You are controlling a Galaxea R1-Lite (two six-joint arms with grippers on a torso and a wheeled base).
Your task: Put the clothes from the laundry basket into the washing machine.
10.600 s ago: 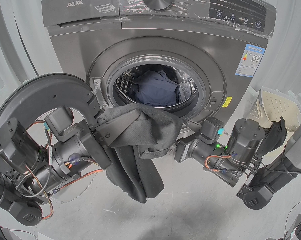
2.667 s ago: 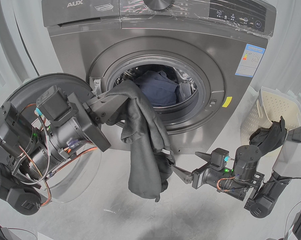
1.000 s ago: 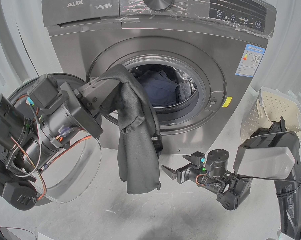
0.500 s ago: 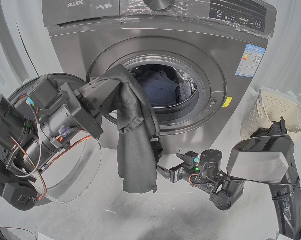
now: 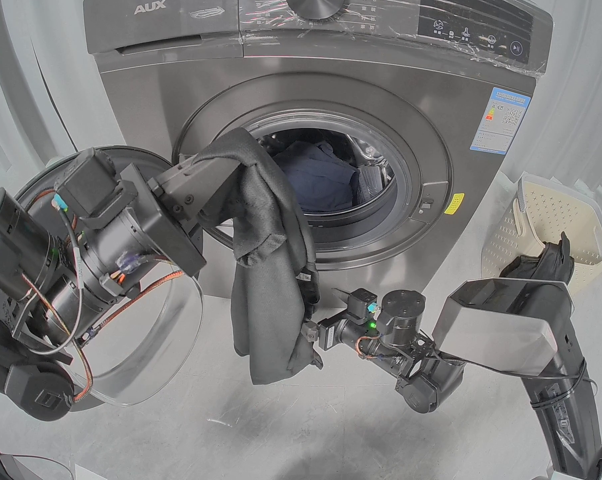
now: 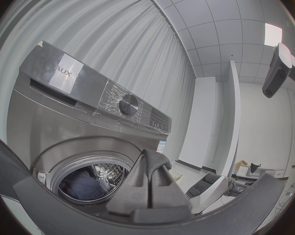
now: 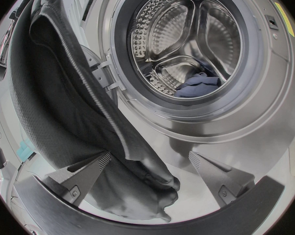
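Note:
My left gripper [image 5: 204,171] is shut on a dark grey garment [image 5: 271,281], held up at the left rim of the washing machine's round opening [image 5: 314,181]. The cloth hangs from there almost to the floor. In the left wrist view the fingers [image 6: 139,183] pinch a fold of the garment [image 6: 155,157]. My right gripper [image 5: 311,331] sits low in front of the machine, open, against the garment's lower part. In the right wrist view the garment [image 7: 72,115] drapes between the spread fingers [image 7: 88,172], with the drum [image 7: 186,46] behind. A blue garment [image 5: 314,178] lies in the drum.
The machine's door [image 5: 114,181] stands swung open to the left, behind my left arm. A cream laundry basket [image 5: 568,215] leans at the right with a dark cloth [image 5: 548,261] over its rim. Bare grey floor [image 5: 281,428] lies in front.
The right gripper has moved down until its open fingers reach the hanging garment's lower part. The left gripper and the garment's top have risen a little to the opening's left rim.

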